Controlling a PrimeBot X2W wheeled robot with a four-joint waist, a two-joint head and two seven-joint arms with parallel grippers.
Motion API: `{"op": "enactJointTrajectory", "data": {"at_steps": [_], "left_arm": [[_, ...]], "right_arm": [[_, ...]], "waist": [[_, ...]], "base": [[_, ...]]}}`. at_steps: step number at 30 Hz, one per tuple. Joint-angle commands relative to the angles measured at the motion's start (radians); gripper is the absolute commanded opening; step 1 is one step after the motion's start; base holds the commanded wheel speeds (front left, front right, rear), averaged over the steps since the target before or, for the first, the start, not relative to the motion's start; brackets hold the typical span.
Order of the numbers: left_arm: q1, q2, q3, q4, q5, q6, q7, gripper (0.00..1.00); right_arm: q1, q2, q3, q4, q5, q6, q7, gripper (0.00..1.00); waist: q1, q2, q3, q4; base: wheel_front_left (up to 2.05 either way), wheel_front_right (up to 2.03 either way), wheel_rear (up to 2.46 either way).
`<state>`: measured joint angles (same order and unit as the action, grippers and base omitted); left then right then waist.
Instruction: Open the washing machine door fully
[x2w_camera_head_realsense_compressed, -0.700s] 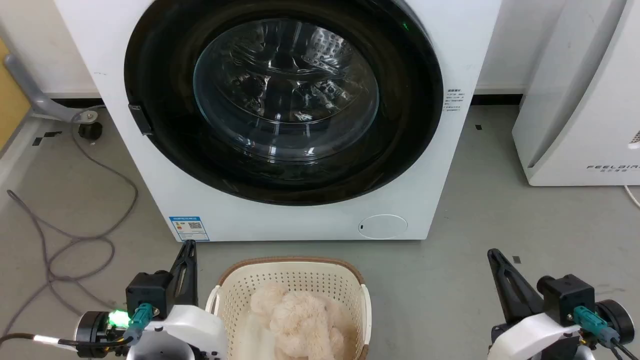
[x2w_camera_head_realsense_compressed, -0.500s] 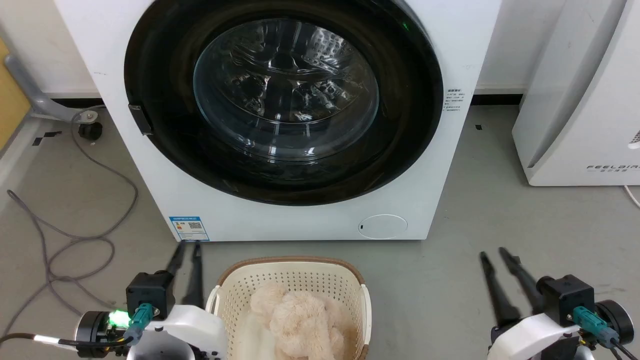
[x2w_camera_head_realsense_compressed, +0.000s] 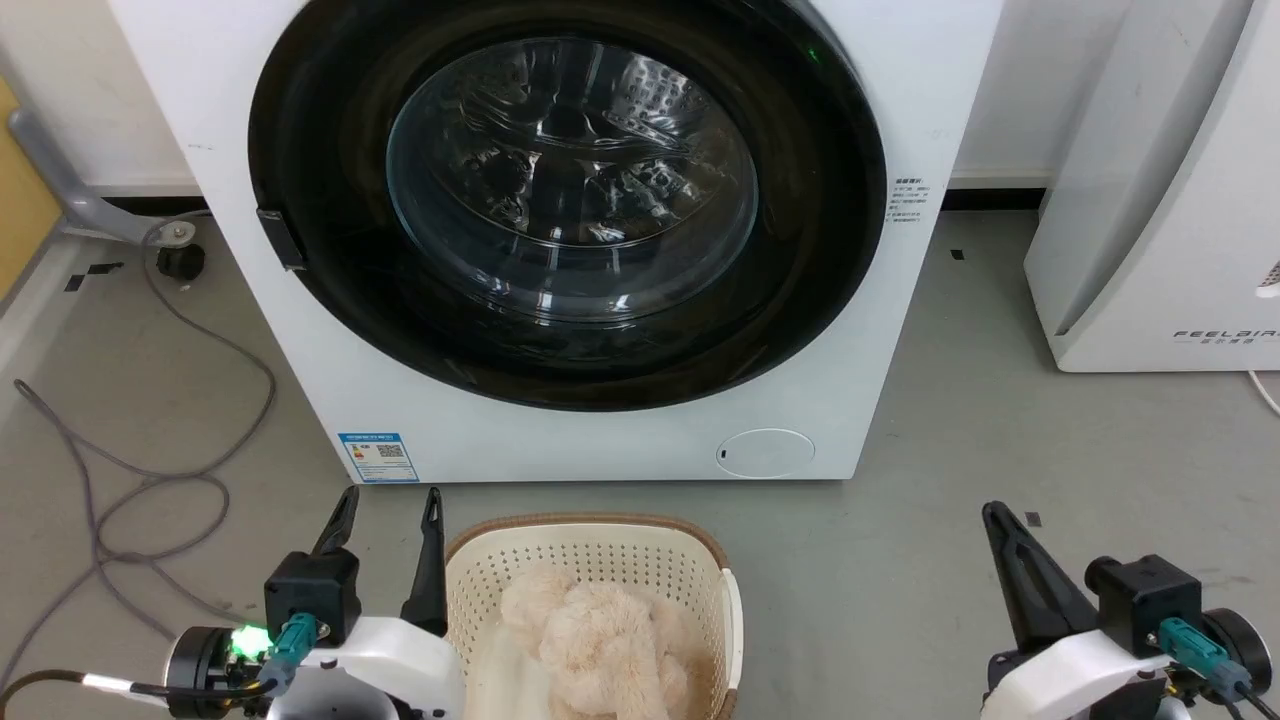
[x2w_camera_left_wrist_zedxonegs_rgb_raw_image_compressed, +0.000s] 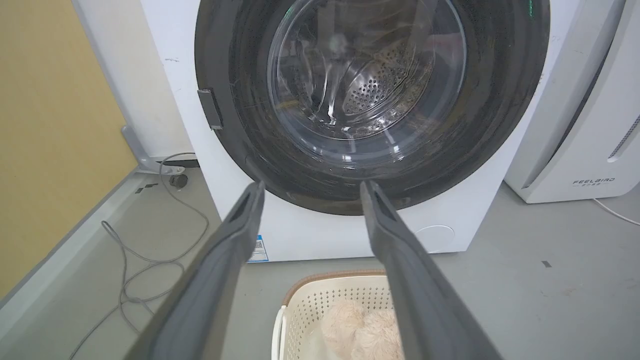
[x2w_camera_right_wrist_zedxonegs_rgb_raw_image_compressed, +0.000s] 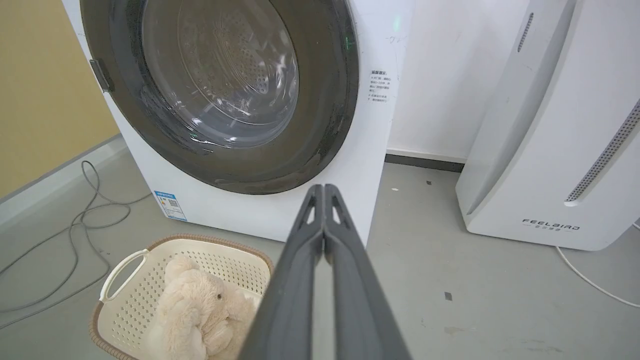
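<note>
At 12 o'clock, head view: machine, white, front-loading; door shut flush on its front, black ring round clear bowl, dark catch at door's 9 o'clock. Blue label at machine's 7 o'clock, round cap at 5 o'clock.
At 6 o'clock: basket, cream, on floor just before machine, plush toy inside.
At 7 o'clock: left hand, fingers apart, holding nothing, clear of door.
At 5 o'clock: right hand, fingers pressed together, empty, well apart from machine.
At 3 o'clock: white FEELBIRD unit.
At 9 o'clock: grey cable looped on floor.
</note>
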<state>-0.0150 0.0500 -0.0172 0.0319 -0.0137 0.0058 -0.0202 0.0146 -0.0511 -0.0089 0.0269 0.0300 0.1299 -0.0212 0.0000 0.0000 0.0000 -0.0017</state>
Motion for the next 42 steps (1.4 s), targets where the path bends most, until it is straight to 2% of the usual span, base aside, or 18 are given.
{"op": "enactJointTrajectory", "data": {"at_steps": [1,7,14,27,35,42], "left_arm": [[-0.005,0.0,-0.004,0.008,-0.012,-0.006,-0.015,1.0],[-0.005,0.0,-0.01,0.019,-0.022,-0.009,-0.027,1.0],[-0.006,0.0,-0.018,0.031,-0.029,-0.012,-0.042,1.0],[-0.009,0.0,-0.03,0.056,-0.057,-0.018,-0.069,1.0],[-0.017,0.0,-0.033,0.068,-0.067,-0.022,-0.086,1.0],[-0.027,0.0,-0.028,0.068,-0.076,-0.027,-0.1,1.0]], "right_arm": [[0.002,0.0,-0.006,0.01,0.017,0.0,-0.014,0.0],[-0.001,0.0,-0.013,0.026,0.08,0.0,-0.027,0.0],[-0.009,0.0,-0.015,0.047,0.221,0.0,-0.041,0.0],[-0.053,0.0,-0.044,0.078,0.681,0.0,-0.068,0.0],[-0.118,0.0,-0.084,0.103,0.902,0.0,-0.085,0.0],[-0.224,-0.019,-0.105,0.154,1.044,0.0,-0.1,0.0]], "waist": [[0.0,0.0,0.0,0.0],[0.0,0.0,-0.001,0.0],[0.0,0.0,-0.002,-0.002],[0.0,0.0,-0.002,-0.002],[0.0,0.0,0.007,-0.004],[0.0,0.0,0.027,-0.01]], "base": [[0.0,0.0,0.0],[0.0,0.0,0.0],[0.0,0.0,0.0],[0.0,0.0,0.0],[0.0,0.0,0.0],[0.0,0.0,0.0]]}}
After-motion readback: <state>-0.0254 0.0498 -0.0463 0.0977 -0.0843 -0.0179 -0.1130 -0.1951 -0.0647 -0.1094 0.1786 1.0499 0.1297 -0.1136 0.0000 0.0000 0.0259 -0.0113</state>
